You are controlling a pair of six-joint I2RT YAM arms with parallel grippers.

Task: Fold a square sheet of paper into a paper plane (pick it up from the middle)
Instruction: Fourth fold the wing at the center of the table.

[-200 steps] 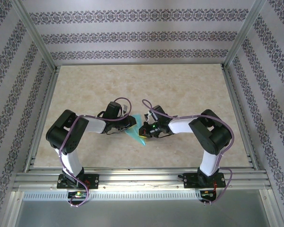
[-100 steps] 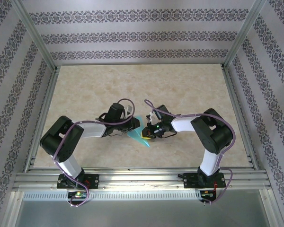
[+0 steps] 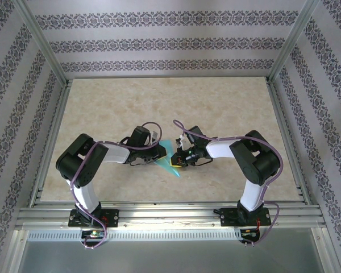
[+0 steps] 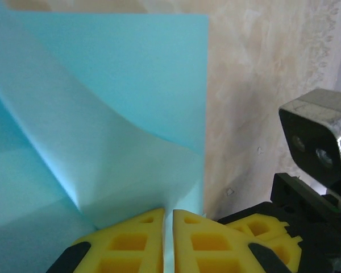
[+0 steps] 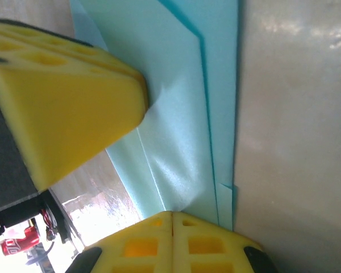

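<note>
The square sheet of paper is a folded turquoise wedge of several layers, held low over the table's middle between the two grippers. My left gripper comes in from the left. In the left wrist view its yellow fingertips stand slightly apart at a raised flap of the paper. My right gripper meets it from the right. In the right wrist view the right gripper is shut on the layered paper at its near edge. The left gripper's yellow finger presses the paper just beyond.
The beige marbled table lies under the paper, fenced by aluminium rails and patterned walls. The grippers stand almost touching: the right gripper's finger and its wrist camera sit close on the right of the left wrist view.
The left jaws have narrowed onto the paper. The left arm's elbow swung outward and came back, and both grippers have shifted slightly over the paper. The right gripper stays shut.
</note>
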